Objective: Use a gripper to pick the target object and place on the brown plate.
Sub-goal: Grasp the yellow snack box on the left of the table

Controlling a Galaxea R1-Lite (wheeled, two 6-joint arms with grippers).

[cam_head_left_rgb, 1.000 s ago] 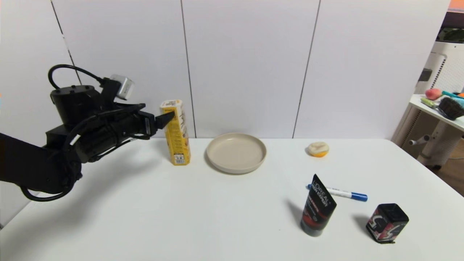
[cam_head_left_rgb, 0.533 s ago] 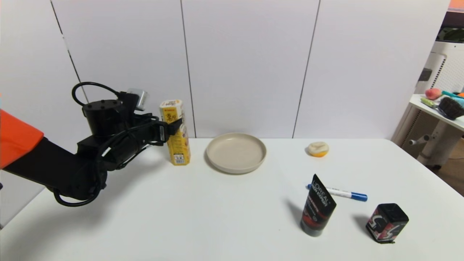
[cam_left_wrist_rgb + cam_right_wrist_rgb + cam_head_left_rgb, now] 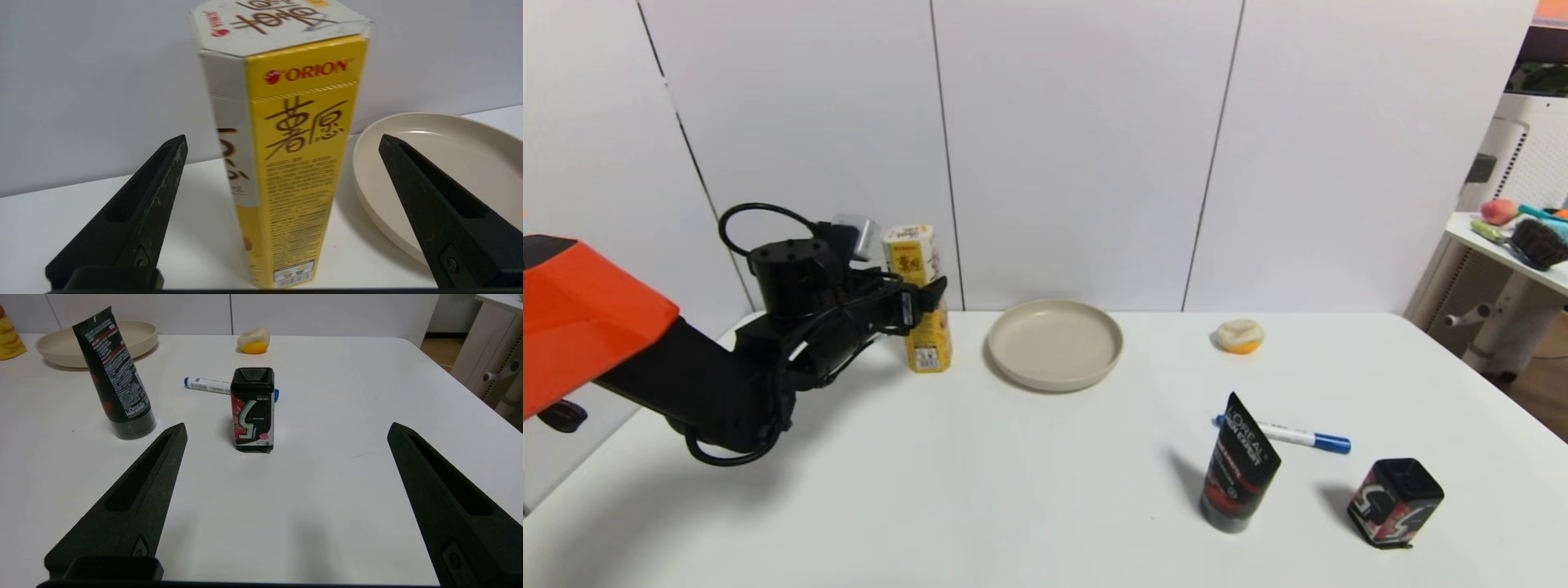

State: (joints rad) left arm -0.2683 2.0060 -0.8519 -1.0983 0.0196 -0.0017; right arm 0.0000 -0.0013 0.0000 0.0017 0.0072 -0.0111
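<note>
The target object, a tall yellow and white hexagonal carton (image 3: pixel 913 255), stands upright at the back left of the table, just left of the brown plate (image 3: pixel 1055 343). My left gripper (image 3: pixel 929 294) is open at the carton's mid-height, with one finger crossing in front of it. In the left wrist view the carton (image 3: pixel 298 171) stands between the spread fingers of the left gripper (image 3: pixel 282 139) with gaps on both sides, and the plate (image 3: pixel 445 163) lies beside it. My right gripper (image 3: pixel 287 426) is open and empty, low over the table's near right part, out of the head view.
A black L'Oreal tube (image 3: pixel 1240 465), a blue and white marker (image 3: pixel 1286 434) and a small black gum box (image 3: pixel 1395 501) stand at the front right. A yellow-white piece of fruit (image 3: pixel 1241 336) lies at the back right. A side table with clutter (image 3: pixel 1523 237) is at the far right.
My left arm has moved right and down towards the carton, and its open fingers now reach around the carton's middle. The carton and plate have not moved.
</note>
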